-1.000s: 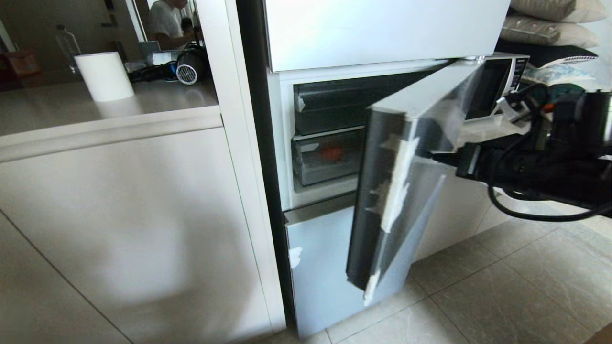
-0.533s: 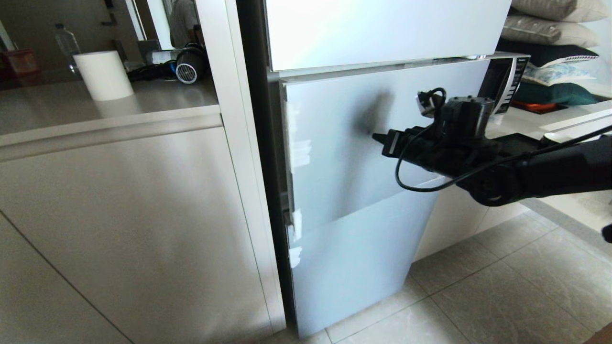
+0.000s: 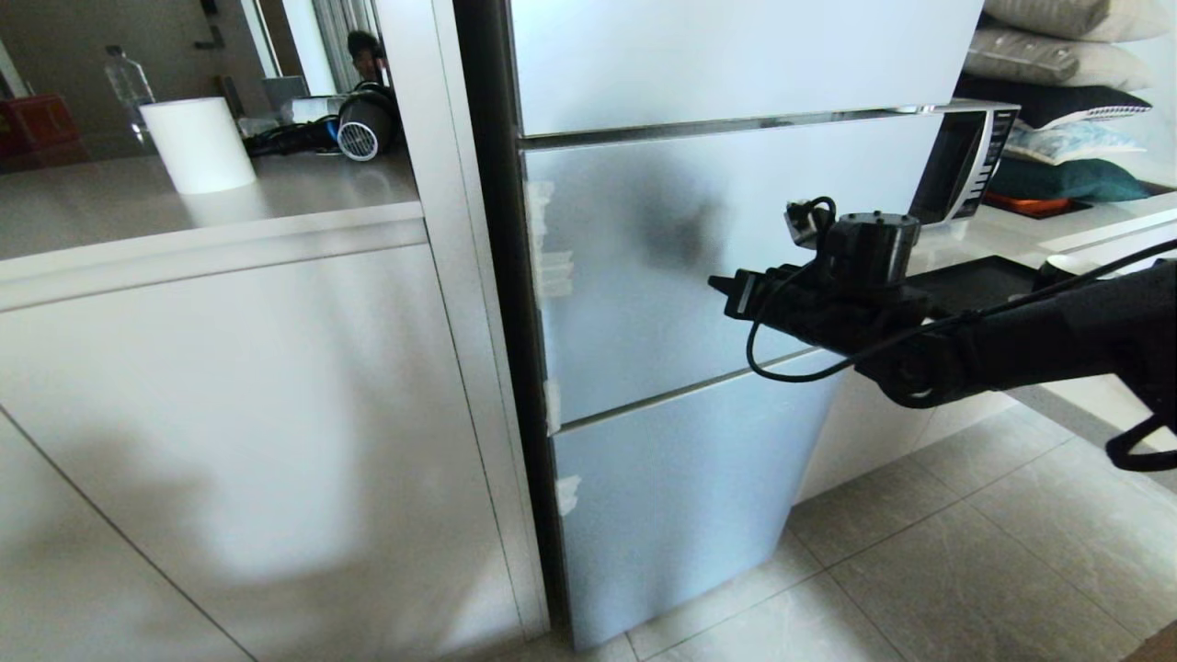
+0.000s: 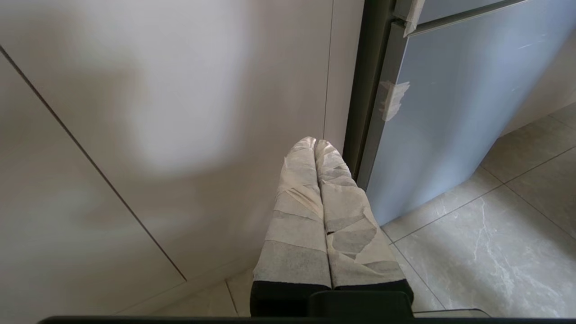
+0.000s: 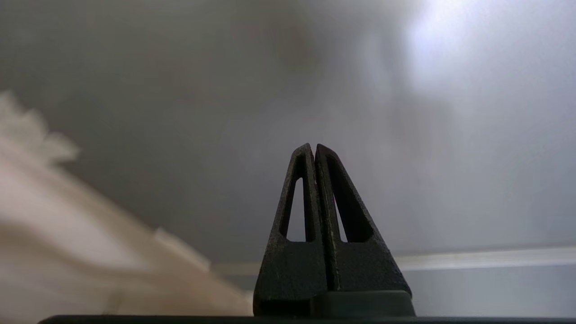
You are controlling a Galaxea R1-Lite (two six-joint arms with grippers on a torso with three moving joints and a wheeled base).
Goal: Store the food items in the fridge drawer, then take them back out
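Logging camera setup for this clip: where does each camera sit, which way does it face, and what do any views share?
Head view: high on the robot, looking down at the closed fridge door; right arm and right claw reach in.
Left wrist view: behind the shut, tape-wrapped left claw, low, facing the white cabinet and the lower fridge panel.
Right wrist view: behind the shut right claw, close to the fridge door.
Shared: all show the fridge's blue-grey front.

Fridge drawer and red fruit hidden behind closed blue-grey fridge door (image 3: 699, 267)
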